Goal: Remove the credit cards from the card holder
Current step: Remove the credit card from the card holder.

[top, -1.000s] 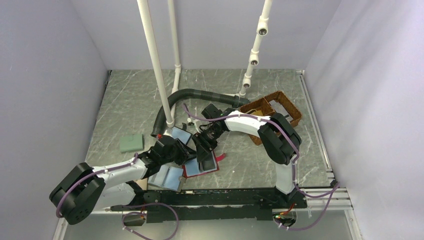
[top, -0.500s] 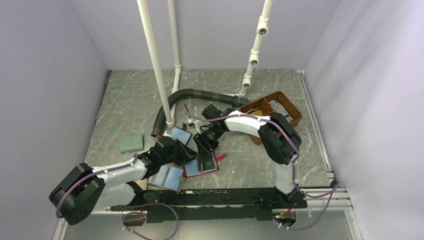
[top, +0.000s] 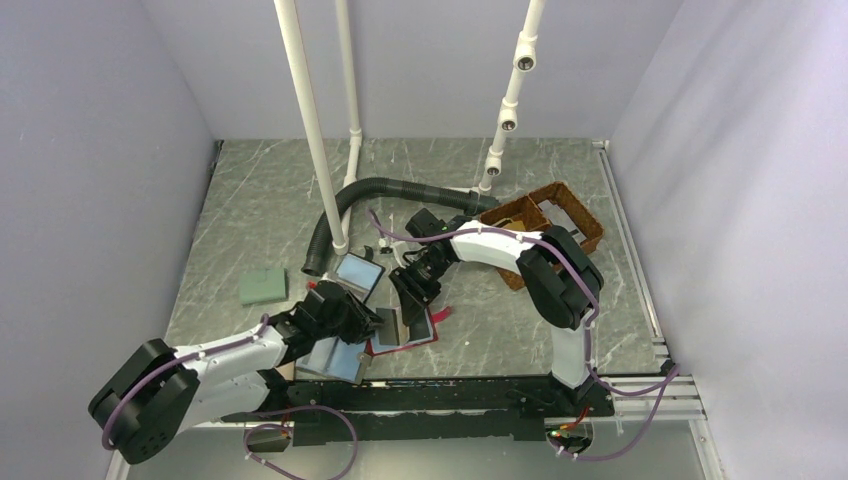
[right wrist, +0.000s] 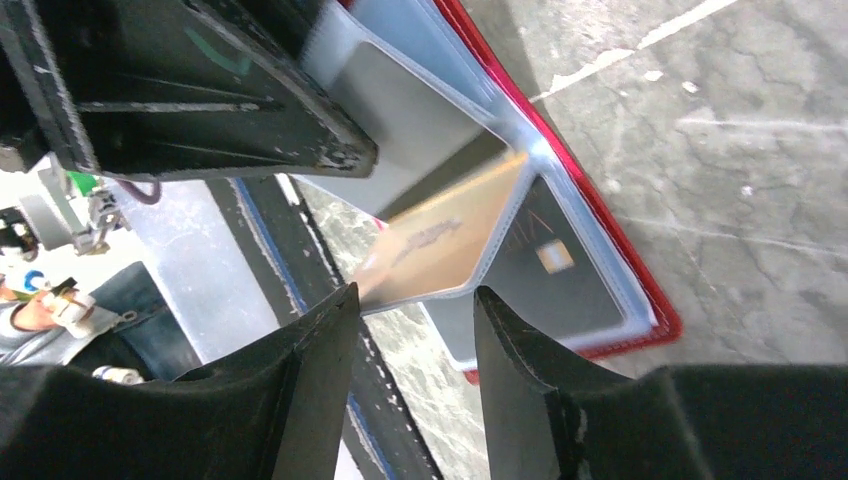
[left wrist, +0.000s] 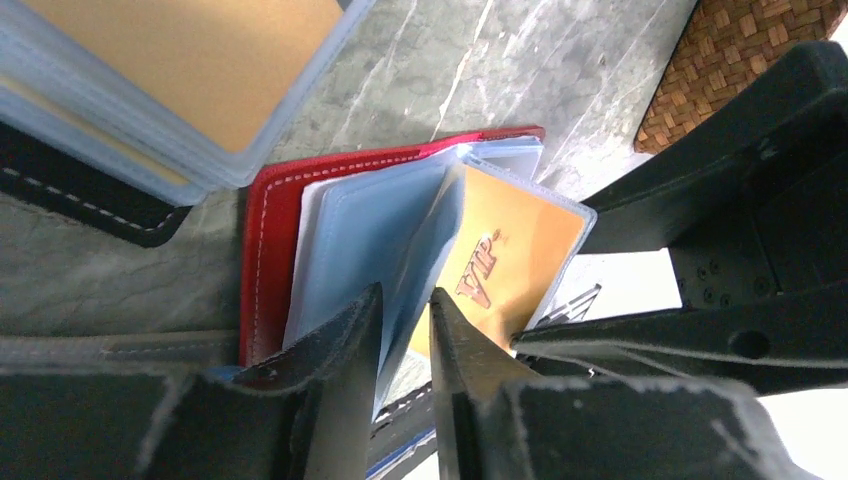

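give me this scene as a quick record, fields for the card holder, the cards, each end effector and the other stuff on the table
card holder: red, lying open on the table, clear sleeves fanned up
credit cards: tan VIP card and dark card, both in sleeves
left end effector: jaws narrowly apart around a sleeve, grip unclear
right end effector: open, tan card's sleeve corner between its fingers
other items: wicker basket, black hose, black-rimmed case, grey-blue wallet

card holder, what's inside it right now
Clear plastic sleeves fan open in the red card holder. One holds a tan card marked VIP, another a dark card. What the remaining sleeves hold is hidden by cloudy plastic and the left gripper.
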